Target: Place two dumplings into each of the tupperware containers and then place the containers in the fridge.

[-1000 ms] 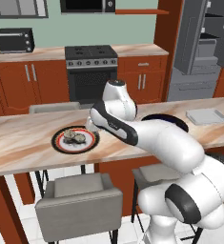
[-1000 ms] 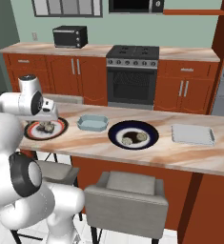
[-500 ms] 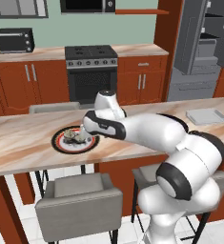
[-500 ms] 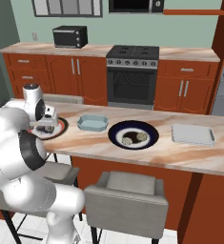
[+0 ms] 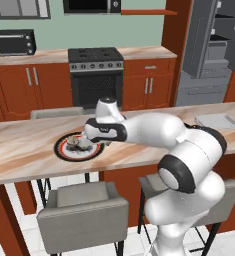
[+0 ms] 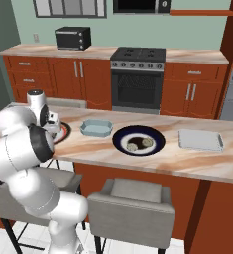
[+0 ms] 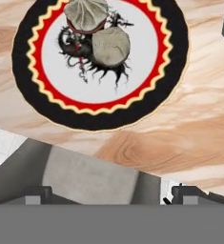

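While the gripper (image 7: 111, 193) hangs over the near edge of the counter (image 7: 189, 119), its jaws stand wide apart with nothing between them; fingertips (image 7: 37, 194) sit above a grey stool seat (image 7: 80, 176) in the hand view. Just past that edge lies the red-and-black-rimmed plate (image 7: 25, 90), carrying two dumplings (image 7: 111, 46) that touch each other near the plate's centre, on a dark ink-like motif. Left base view puts the hand right beside that plate (image 5: 64, 152), wrist low over its right rim.

Further along the counter (image 6: 157, 161), right base view: pale blue tub (image 6: 96, 128) near the plate, empty as far as I can tell. Next to it the dark-blue plate (image 6: 157, 141) with two more dumplings (image 6: 147, 142) lying side by side. Well apart, toward the counter's far end, the flat pale grey tub (image 6: 201, 140), also looks empty.

Behind the counter: black-fronted oven (image 6: 138, 82) in a run of red-brown cabinets, toaster oven (image 6: 73, 37) on the back worktop. Fridge (image 5: 216, 55) at far right in the left base view, door open, shelves and bins visible.
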{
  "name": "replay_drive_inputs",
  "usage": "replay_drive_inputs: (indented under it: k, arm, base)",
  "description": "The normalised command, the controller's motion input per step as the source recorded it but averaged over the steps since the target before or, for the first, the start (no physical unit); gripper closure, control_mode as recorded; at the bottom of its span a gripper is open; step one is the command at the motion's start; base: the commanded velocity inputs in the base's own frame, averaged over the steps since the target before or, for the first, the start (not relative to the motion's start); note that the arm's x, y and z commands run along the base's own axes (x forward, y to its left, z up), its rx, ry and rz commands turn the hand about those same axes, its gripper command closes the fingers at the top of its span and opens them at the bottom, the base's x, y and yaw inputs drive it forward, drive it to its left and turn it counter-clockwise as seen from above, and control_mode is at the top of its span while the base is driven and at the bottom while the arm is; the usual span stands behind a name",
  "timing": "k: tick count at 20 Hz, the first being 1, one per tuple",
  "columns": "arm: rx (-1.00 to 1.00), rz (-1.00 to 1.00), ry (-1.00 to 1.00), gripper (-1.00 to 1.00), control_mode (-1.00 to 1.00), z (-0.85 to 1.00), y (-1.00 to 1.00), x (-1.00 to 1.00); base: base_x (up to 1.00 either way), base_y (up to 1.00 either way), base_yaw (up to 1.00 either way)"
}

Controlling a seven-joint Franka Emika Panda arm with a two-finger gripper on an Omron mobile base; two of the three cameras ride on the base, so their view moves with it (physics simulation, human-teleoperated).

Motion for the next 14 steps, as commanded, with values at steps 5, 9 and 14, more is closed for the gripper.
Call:
replay_drive_inputs:
  k: [5,9,14]
  arm:
    - [0.00,0.00,0.03,-1.00,-1.00,-0.15,0.19,0.16]
    - [0.00,0.00,0.00,-1.00,-1.00,-0.19,0.06,0.21]
    - [0.00,0.00,0.00,-1.00,-1.00,-0.17,0.24,0.39]
  base:
    - [0.00,0.00,0.00]
    - [0.00,0.00,0.00]
    - [0.00,0.00,0.00]
